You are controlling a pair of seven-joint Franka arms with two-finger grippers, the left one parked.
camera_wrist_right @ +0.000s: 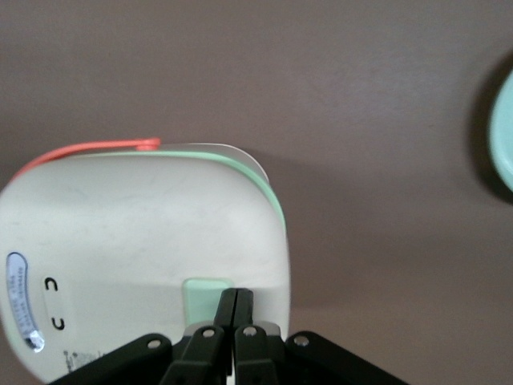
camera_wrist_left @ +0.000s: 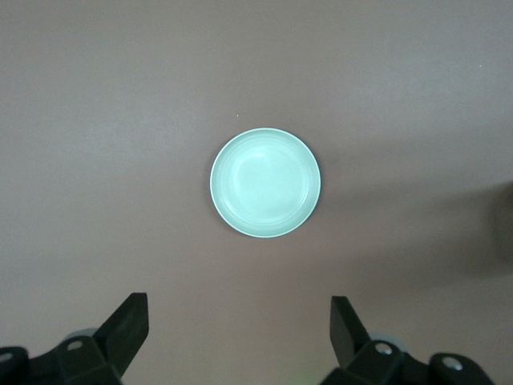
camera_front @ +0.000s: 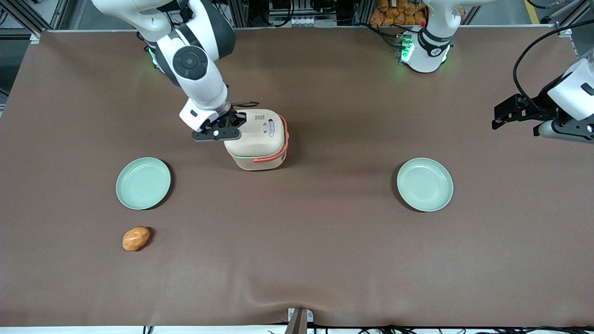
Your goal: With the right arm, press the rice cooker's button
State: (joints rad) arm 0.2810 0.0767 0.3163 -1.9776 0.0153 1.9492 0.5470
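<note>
The beige rice cooker (camera_front: 257,139) with its salmon-orange handle (camera_front: 284,139) stands mid-table. In the right wrist view its lid (camera_wrist_right: 136,233) shows the pale green rim, the bluish-white oval label and the pale green button (camera_wrist_right: 202,295). My right arm (camera_front: 195,65) reaches down to the cooker's edge on the working arm's side. Its gripper (camera_front: 234,121) is shut and empty. In the right wrist view the gripper (camera_wrist_right: 235,297) has its closed tips over the button's edge, at or just above it; contact cannot be told.
Two pale green plates lie nearer the front camera than the cooker: one (camera_front: 143,183) toward the working arm's end, one (camera_front: 424,184) toward the parked arm's end, also in the left wrist view (camera_wrist_left: 265,182). An orange-brown lump (camera_front: 136,238) lies nearer still.
</note>
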